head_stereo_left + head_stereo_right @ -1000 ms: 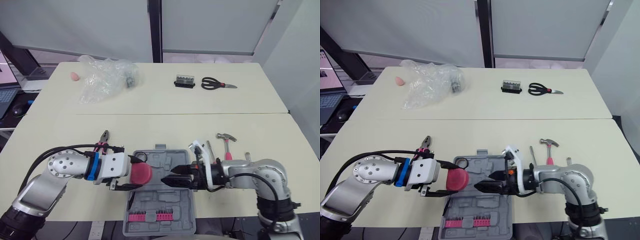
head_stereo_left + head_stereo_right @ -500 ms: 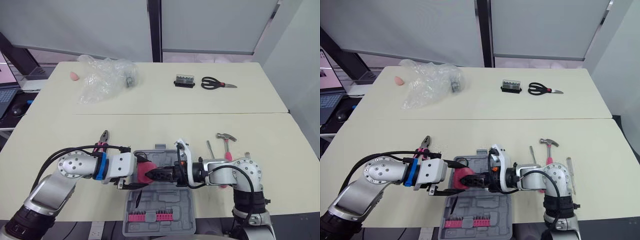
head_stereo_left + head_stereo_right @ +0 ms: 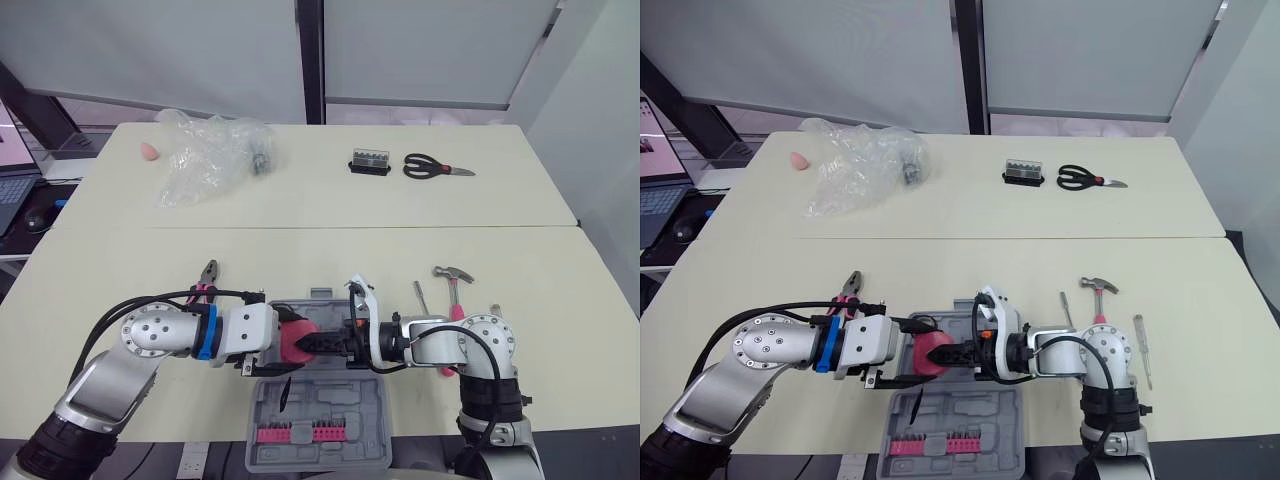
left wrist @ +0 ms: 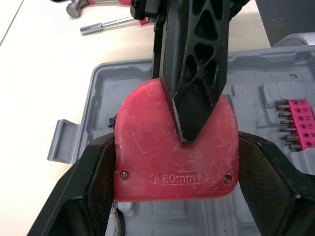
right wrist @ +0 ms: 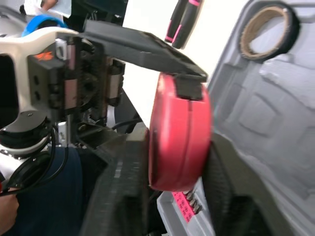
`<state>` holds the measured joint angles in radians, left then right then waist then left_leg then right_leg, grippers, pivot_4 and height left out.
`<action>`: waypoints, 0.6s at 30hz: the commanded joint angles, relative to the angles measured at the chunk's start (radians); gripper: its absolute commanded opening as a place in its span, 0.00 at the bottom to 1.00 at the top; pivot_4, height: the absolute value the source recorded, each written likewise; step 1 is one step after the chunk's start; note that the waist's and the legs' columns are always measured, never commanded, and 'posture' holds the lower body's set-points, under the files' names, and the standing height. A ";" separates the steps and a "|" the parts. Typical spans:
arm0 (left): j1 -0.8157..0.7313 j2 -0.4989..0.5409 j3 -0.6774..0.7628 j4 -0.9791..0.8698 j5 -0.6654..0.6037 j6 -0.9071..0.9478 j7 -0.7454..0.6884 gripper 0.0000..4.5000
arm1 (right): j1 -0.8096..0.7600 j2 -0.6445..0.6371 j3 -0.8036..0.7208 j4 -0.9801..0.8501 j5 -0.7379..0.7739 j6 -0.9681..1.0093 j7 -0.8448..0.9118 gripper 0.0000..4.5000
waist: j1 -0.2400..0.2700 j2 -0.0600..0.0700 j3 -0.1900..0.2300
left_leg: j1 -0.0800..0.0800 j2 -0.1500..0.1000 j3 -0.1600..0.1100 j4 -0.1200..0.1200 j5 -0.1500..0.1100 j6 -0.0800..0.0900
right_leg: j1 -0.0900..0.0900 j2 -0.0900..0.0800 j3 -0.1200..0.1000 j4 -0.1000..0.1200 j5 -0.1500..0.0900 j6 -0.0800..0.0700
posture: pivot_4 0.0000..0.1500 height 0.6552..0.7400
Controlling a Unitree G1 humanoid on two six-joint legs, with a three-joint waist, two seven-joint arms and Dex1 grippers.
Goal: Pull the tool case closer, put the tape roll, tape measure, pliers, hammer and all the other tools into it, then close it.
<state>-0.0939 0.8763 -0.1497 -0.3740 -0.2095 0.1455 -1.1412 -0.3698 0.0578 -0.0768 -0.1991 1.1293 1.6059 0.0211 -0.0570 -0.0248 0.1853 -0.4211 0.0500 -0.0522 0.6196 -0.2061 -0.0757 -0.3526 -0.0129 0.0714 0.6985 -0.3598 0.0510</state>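
Reaching in from the right over the last second, the right gripper [image 5: 177,147] has crossed the open grey plastic tool case [image 3: 340,405] to meet the red plastic tape measure [image 3: 292,340]. The left gripper [image 4: 176,162] holds the tape measure in the air above the case's far half. Its fingers [image 4: 93,172] clamp the curved edges. The right fingers [image 5: 125,167] lie against the two broad faces and appear to pinch it.

This looks like a handover. To do it well, the right grip should be firm before the left lets go. The tape measure should then go down level into an empty moulded recess.

It is a rounded, scuffed shell with two small screws and "60mm" embossed near its flat edge. A black tape roll [image 5: 268,24] already lies in the case.
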 commanded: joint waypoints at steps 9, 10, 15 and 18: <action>0.006 -0.042 0.039 -0.032 -0.021 -0.014 0.048 0.77 | 0.007 -0.035 -0.023 -0.033 0.077 0.009 -0.022 0.19 | 0.000 0.000 0.000 | 0.000 0.000 0.000 0.000 0.000 0.000 | 0.000 0.000 0.000 0.000 0.000 0.000 | 1.00 1.00; 0.013 -0.039 0.050 -0.037 -0.033 -0.008 0.044 0.86 | 0.012 -0.043 -0.026 -0.038 0.091 0.009 -0.029 0.19 | 0.000 0.000 0.000 | 0.000 0.000 0.000 0.000 0.000 0.000 | 0.000 0.000 0.000 0.000 0.000 0.000 | 1.00 1.00; 0.074 0.011 0.144 -0.050 -0.136 0.029 -0.009 1.00 | 0.047 -0.150 -0.069 -0.086 0.220 0.009 -0.078 0.17 | 0.000 0.000 0.000 | -0.001 0.000 0.000 0.000 0.000 0.000 | 0.000 0.000 0.000 -0.001 0.000 0.000 | 1.00 1.00; 0.106 0.037 0.198 -0.059 -0.194 0.050 -0.036 1.00 | 0.080 -0.241 -0.095 -0.116 0.353 -0.010 -0.132 0.17 | 0.000 0.001 0.000 | -0.001 0.000 0.000 0.000 0.000 0.000 | 0.000 0.000 0.000 -0.001 0.000 0.000 | 1.00 1.00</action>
<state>0.0074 0.9006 0.0081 -0.3951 -0.3579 0.1886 -1.1603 -0.2972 -0.1664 -0.1518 -0.2681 1.3812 1.6056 -0.0907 -0.0568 -0.0241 0.1857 -0.4224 0.0499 -0.0522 0.6196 -0.2061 -0.0757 -0.3527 -0.0133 0.0716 0.6978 -0.3599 0.0511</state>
